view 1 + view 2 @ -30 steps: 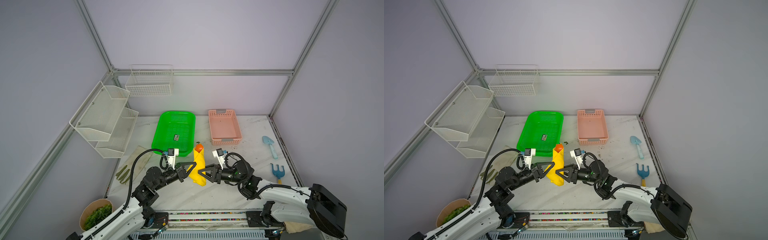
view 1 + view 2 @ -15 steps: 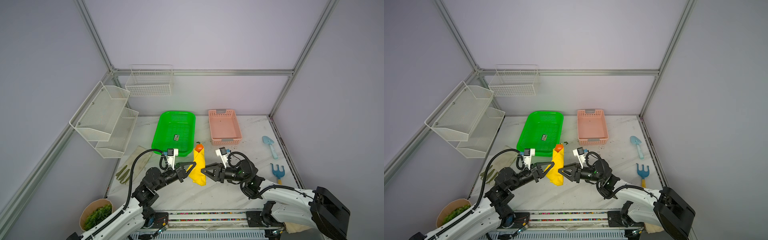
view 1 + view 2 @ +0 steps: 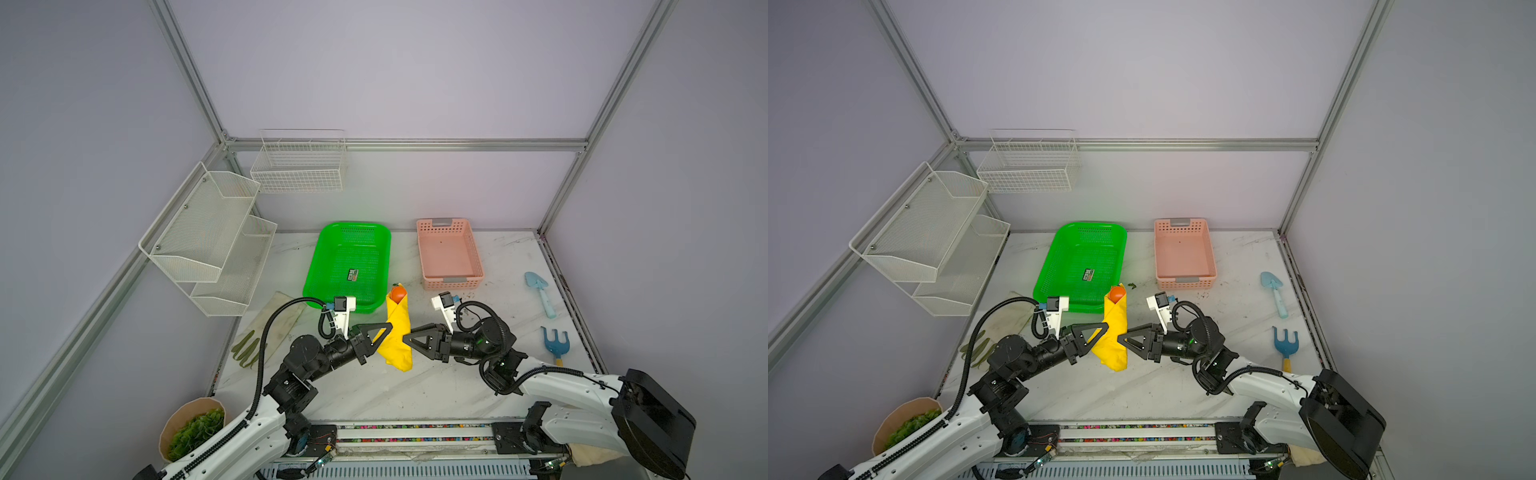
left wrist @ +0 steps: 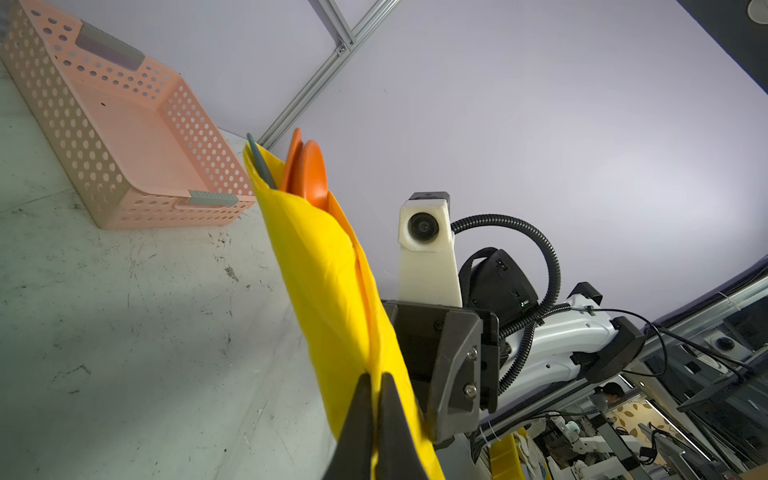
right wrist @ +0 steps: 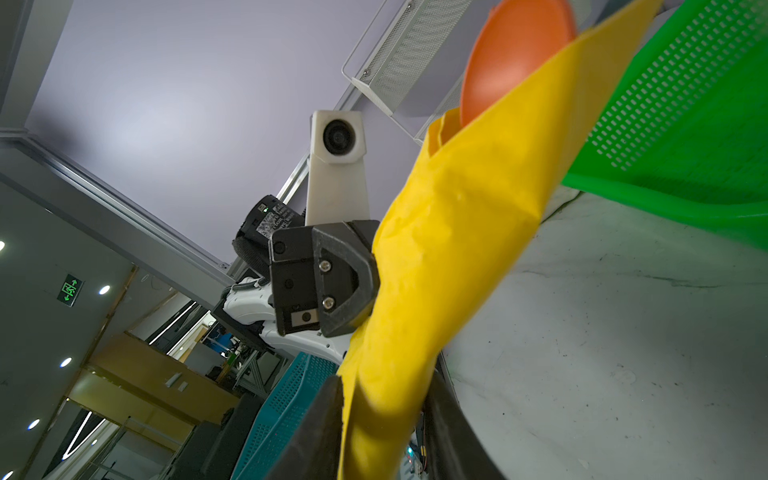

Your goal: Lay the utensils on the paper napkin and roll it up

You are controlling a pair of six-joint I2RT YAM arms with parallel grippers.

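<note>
Now: paper napkin (image 3: pixel 398 332) rolled, pinned from both sides

It wraps the utensils (image 4: pixel 307 174) and is held up in the air in front of the green basket's (image 3: pixel 320 266) near corner. The orange spoon (image 3: pixel 399 294), a second orange piece (image 4: pixel 292 158) and a teal piece (image 4: pixel 259 160) poke out the end nearest that basket. Clamped left gripper (image 4: pixel 377 380) pinches the outer flap, likely so the wrap can't spring open. Opposite, right gripper (image 5: pixel 384 386) straddles the roll; can't tell if it bites yet. Basket wall is clear of the roll; bare table (image 3: pixel 415 395) away from the basket gives room.

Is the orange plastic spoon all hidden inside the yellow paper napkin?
No, the orange plastic spoon sticks out at one end of the rolled yellow paper napkin.
</note>
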